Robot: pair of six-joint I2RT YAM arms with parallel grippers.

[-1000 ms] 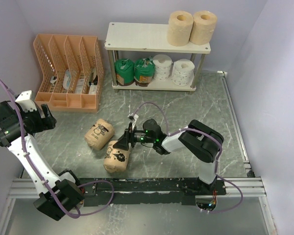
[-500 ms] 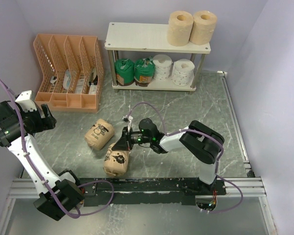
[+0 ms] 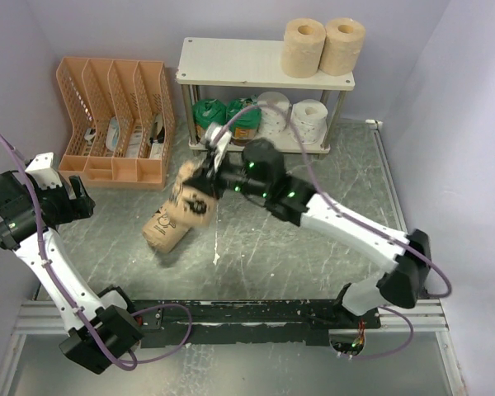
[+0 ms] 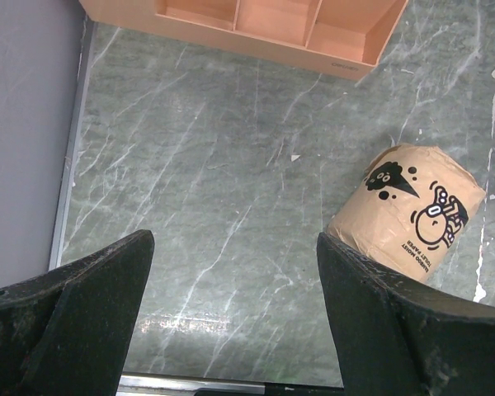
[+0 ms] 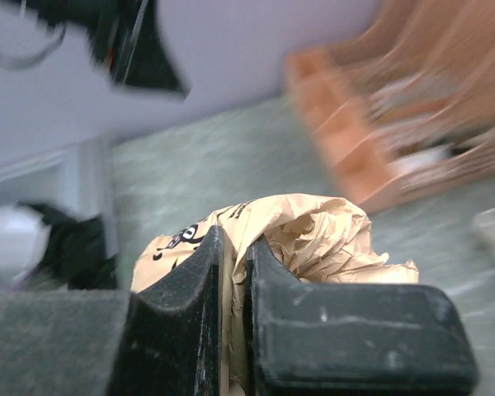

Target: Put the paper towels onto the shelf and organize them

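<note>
My right gripper [image 3: 205, 176] is shut on the crumpled wrapper end of a tan paper towel roll with black prints [image 3: 190, 198], held above the table in front of the shelf [image 3: 231, 62]. In the right wrist view the fingers [image 5: 190, 289] pinch the roll's paper [image 5: 313, 235] at the gripper [image 5: 232, 247]. A second printed roll [image 3: 165, 233] [image 4: 408, 210] lies on the table. Two plain tan rolls [image 3: 322, 45] stand on the top board. Green-topped rolls [image 3: 205, 111] and white dotted rolls [image 3: 309, 120] fill the lower tier. My left gripper [image 3: 66, 202] [image 4: 231, 272] hangs open at the left.
An orange slotted file organizer [image 3: 115, 120] [image 4: 264, 25] stands left of the shelf. Purple walls close in the left, back and right sides. A metal rail [image 3: 256, 313] runs along the near edge by the arm bases.
My right gripper closed on the nearer printed roll, lifted it off the table and carried it back and left toward the shelf. The left arm stayed still.
</note>
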